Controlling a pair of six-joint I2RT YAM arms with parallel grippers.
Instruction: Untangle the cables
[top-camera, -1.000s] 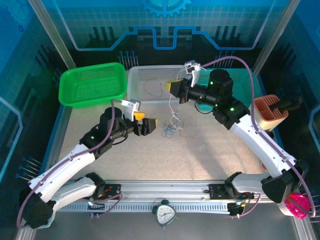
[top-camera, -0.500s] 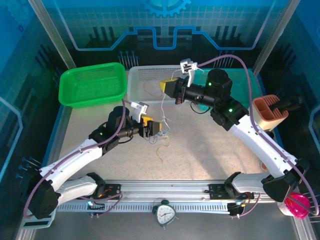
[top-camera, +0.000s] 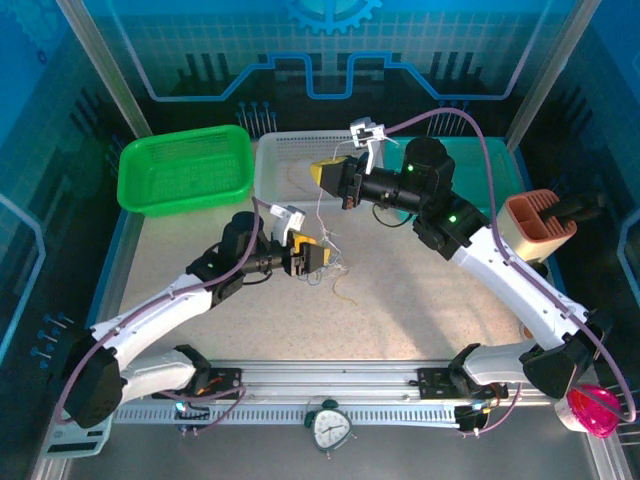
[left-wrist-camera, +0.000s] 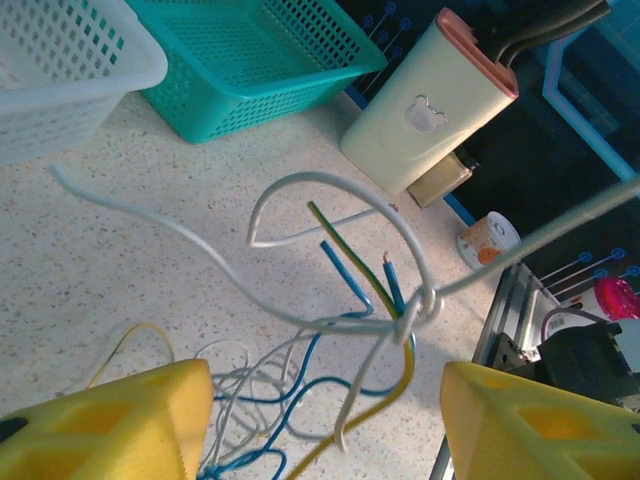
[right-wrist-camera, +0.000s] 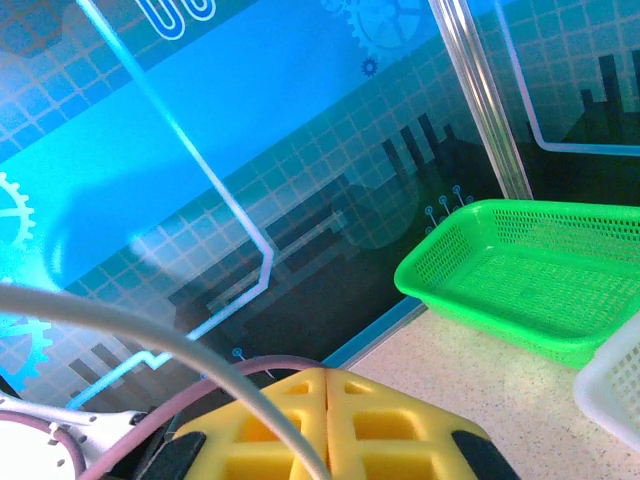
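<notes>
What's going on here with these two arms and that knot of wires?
Two robot arms are working on a tangle of thin blue, yellow and whitish cables on the table. The right gripper is shut on a whitish cable, holding it raised near the white basket so the strand runs down to the tangle. The left gripper is open, its pads either side of the tangle, which is not yet separated.

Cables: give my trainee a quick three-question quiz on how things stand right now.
1. True or false: the left gripper is shut on the cables.
2. In the top view, the right gripper hangs over which basket? A green, B white basket, C teal.
3. Fill in: the strand running up to the right gripper is ____ in colour.
Key: 1 false, its fingers stand apart. 2 B. 3 whitish.
</notes>
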